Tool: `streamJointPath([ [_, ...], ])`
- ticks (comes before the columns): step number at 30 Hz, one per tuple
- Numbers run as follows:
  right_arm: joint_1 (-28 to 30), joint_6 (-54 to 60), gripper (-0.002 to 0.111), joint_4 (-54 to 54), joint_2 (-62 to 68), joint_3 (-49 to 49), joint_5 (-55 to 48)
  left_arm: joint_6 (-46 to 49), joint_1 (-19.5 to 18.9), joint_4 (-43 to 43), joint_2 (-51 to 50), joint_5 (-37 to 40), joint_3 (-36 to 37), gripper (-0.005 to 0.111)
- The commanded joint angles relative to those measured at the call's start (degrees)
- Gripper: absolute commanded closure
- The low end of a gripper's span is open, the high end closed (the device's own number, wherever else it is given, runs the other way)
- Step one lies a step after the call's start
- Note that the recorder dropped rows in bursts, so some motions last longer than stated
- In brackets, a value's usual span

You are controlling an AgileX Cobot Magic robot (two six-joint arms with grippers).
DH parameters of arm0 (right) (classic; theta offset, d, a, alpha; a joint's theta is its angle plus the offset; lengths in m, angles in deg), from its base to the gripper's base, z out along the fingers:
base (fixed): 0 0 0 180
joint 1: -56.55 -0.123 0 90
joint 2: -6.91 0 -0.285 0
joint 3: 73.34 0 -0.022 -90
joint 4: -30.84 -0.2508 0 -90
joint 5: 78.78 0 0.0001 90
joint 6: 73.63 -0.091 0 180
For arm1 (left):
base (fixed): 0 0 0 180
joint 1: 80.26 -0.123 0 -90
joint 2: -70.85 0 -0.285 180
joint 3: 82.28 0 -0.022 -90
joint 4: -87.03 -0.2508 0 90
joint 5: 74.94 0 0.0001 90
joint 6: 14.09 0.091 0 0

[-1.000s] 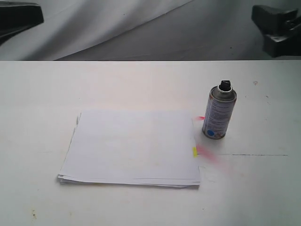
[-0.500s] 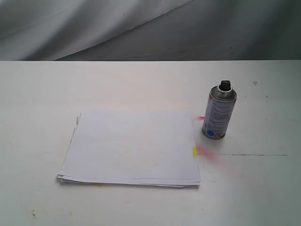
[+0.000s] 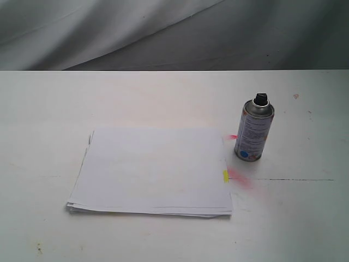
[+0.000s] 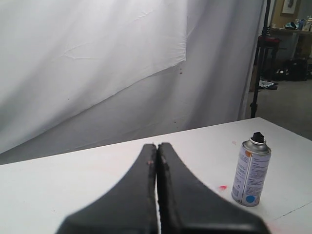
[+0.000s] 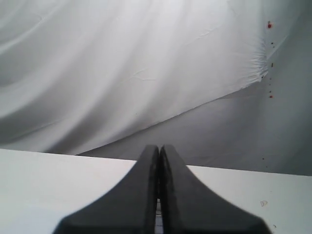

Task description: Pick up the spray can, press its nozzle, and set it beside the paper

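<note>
Pulling clear: my right end effector (image 5: 159, 158) has just snapped closed, empty; my left end effector (image 4: 157, 158) sits closed too. The spray can (image 3: 254, 130) stands upright just beside the paper (image 3: 152, 169), so the job is probably done.

Probably a makeshift lab or studio: a white table (image 3: 163, 98) before a hung white sheet (image 4: 97, 63), with a black stand (image 4: 261, 58) and blurry clutter (image 4: 292, 66) beyond it.

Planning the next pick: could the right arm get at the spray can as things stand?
Probably yes. The spray can stands upright in the open beside the paper, with nothing crowding its sides or top. The right gripper is shut, though, so its jaws must open first.
</note>
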Motion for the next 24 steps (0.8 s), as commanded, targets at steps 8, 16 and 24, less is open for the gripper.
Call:
streamJointPath([
  [8,0.1,-0.2,0.108,-0.6,-0.1,4.5,2.3,1.2,-0.1,1.1,-0.4,-0.4,0.2,0.107],
  [16,0.1,-0.2,0.108,-0.5,-0.1,4.7,2.5,12.5,-0.1,1.1,-0.4,-3.1,1.4,0.107],
  [24,0.1,-0.2,0.108,-0.5,-0.1,15.3,3.7,13.9,-0.1,1.1,-0.4,-3.1,6.0,0.107],
])
